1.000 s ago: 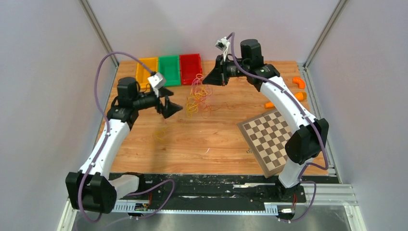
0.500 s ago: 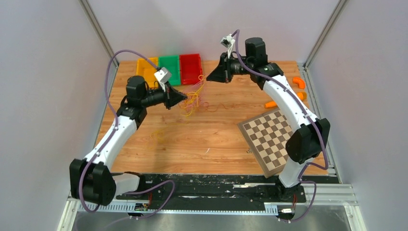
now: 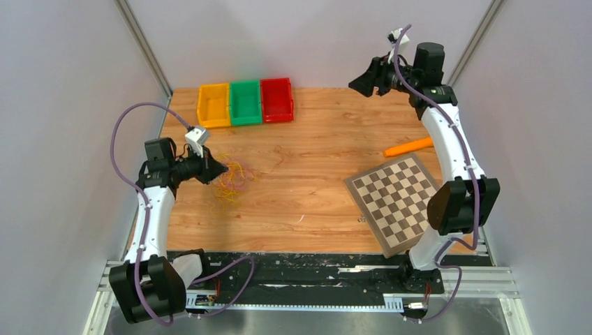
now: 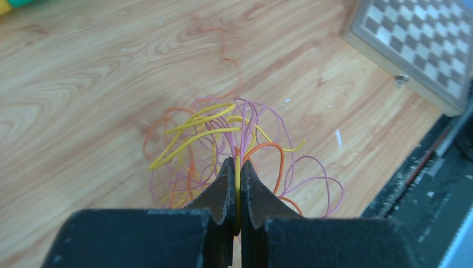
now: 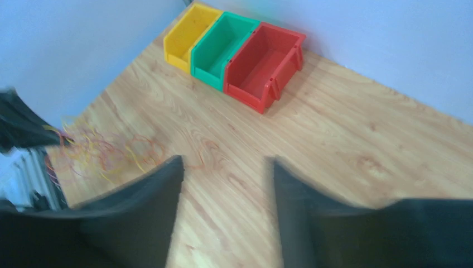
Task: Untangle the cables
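I work in a robotics lab test cell. Plain pale panel walls (image 3: 63,105) close me in on the left, back and right, framed by bare aluminium posts (image 3: 143,49). My left arm (image 3: 150,216) and right arm (image 3: 454,153) are bolted to a black mounting plate (image 3: 314,269) beside a slotted aluminium rail (image 3: 293,300), with purple hoses (image 3: 126,122) left exposed. The wooden tabletop (image 3: 314,174) carries staged props: a yellow bin (image 3: 213,105), a green bin (image 3: 246,102) and a red bin (image 3: 276,99) lined up side by side at the far edge, a chessboard (image 3: 398,202) and an orange carrot-shaped piece (image 3: 408,147).
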